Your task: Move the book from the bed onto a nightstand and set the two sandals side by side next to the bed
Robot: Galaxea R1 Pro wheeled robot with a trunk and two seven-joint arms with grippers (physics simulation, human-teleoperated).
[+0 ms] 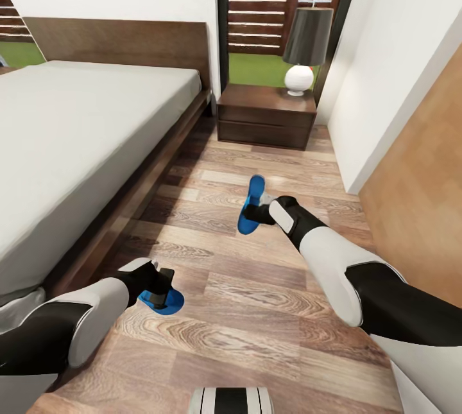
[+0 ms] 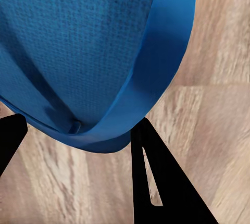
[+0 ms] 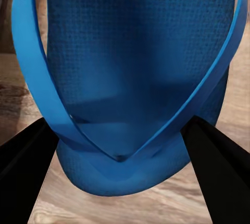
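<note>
Two sandals: left claw grips one, right claw other.

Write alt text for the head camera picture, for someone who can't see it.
Two white-and-black robot arms reach over a brown wood-plank floor, the left gripper and the right gripper each at a bright blue flip-flop sandal. A wide off-white bed stands left; a dark wooden nightstand with a lamp beyond.
</note>
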